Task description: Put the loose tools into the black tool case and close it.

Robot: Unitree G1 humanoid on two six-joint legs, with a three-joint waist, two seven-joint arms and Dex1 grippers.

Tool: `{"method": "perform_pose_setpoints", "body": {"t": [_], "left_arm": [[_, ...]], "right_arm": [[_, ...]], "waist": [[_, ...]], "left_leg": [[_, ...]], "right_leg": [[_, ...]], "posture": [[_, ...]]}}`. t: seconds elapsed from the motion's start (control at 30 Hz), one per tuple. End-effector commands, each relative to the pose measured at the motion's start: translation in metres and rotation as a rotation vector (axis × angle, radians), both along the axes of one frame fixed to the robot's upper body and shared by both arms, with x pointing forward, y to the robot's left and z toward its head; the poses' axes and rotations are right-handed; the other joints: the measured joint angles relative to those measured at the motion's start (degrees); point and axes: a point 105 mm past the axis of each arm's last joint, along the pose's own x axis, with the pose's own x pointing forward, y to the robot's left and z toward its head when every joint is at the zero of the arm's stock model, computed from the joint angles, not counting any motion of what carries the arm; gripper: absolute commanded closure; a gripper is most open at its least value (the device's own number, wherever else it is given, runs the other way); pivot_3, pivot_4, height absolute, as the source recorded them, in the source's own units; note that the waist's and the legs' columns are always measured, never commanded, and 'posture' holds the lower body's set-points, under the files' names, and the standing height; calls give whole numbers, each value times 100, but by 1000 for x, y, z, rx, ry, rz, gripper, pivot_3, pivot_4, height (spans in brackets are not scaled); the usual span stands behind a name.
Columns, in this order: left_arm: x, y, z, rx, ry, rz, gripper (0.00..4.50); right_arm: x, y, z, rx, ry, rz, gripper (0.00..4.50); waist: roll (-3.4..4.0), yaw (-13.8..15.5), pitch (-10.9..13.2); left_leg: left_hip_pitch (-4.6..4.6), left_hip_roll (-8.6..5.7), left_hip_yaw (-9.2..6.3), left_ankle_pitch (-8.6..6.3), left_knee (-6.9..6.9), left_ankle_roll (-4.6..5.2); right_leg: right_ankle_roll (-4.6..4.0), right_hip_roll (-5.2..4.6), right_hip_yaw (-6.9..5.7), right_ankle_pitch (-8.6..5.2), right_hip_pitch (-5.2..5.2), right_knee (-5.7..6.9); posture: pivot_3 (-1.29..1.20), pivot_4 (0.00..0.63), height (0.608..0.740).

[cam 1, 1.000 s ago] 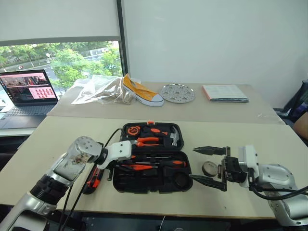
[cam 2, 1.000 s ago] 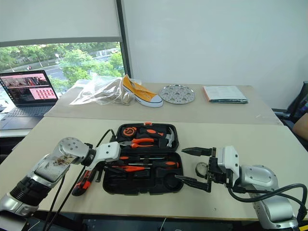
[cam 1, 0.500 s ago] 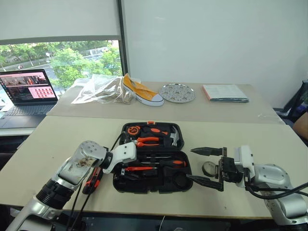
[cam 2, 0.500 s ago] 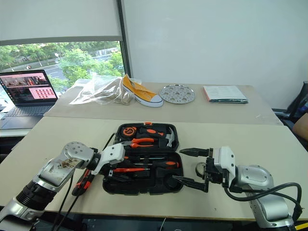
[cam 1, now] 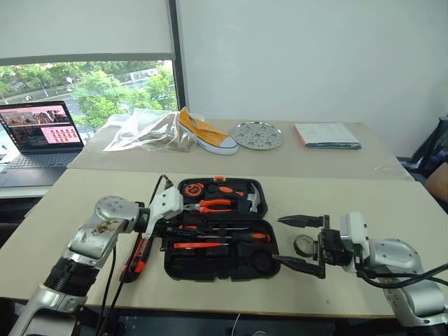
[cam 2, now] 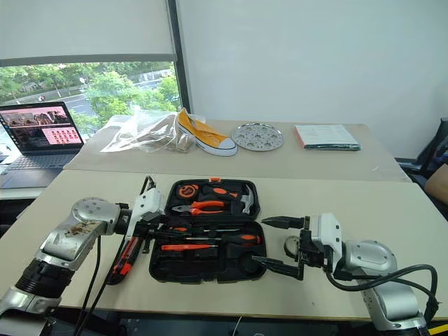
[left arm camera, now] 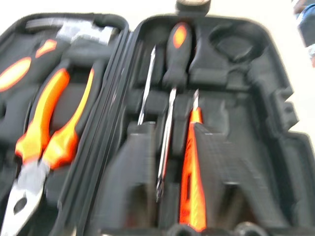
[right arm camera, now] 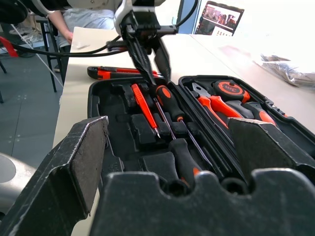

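The black tool case (cam 1: 183, 268) lies open at the middle of the near table. In its front half lie two long screwdrivers (cam 1: 241, 236) with black-and-orange handles and a slim orange screwdriver (cam 1: 196, 246). An orange-and-black utility knife (cam 1: 136, 257) rests on the table just left of the case. A small round tape roll (cam 1: 305, 245) sits on the table to the case's right. My left gripper (right arm camera: 157, 78) hovers over the case's left end, fingers partly open and holding nothing. My right gripper (cam 1: 301, 242) stands wide open beside the case, level with the tape roll.
Orange-handled pliers (cam 1: 213, 206), a hammer (cam 1: 253, 201) and an orange tape measure (cam 1: 194, 189) fill the lid. A laptop stands on a separate table to the left. On the far table are a plastic bag (cam 1: 143, 129), a yellow shoe (cam 1: 206, 136), a metal plate (cam 1: 257, 135) and a booklet (cam 1: 327, 135). A person (right arm camera: 83, 19) stands nearby.
My left gripper has lifted over the case's left end. The slim orange screwdriver now lies straight in the case. The right arm is still.
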Motion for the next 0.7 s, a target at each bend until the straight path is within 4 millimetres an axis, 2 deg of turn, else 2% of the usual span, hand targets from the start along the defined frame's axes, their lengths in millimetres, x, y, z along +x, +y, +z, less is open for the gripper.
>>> {"method": "perform_pose_setpoints", "body": {"t": [0.03, 0.5, 0.7], "left_arm": [[-1, -5, -7, 13, -20, -10, 4451], [-10, 0, -27, 103, 38, -10, 4451], [-21, 0, -34, 123, 69, -34, 4451]], "right_arm": [[-1, 1, 7, 8, -50, 9, 0], [2, 2, 9, 14, -61, 12, 0], [0, 3, 8, 16, -58, 11, 0]], "waist": [[0, 5, 0], [0, -1, 0], [1, -8, -1]], "left_leg": [[0, -1, 0, 0, 0, 0], [1, 1, -1, 0, 1, 0], [2, 3, -1, 0, 0, 0]], "right_leg": [[0, 0, 0, 0, 0, 0], [0, 0, -1, 0, 1, 1], [0, 1, 0, 0, 1, 1]], "posture": [[0, 150, 740], [0, 150, 740], [0, 150, 740]]}}
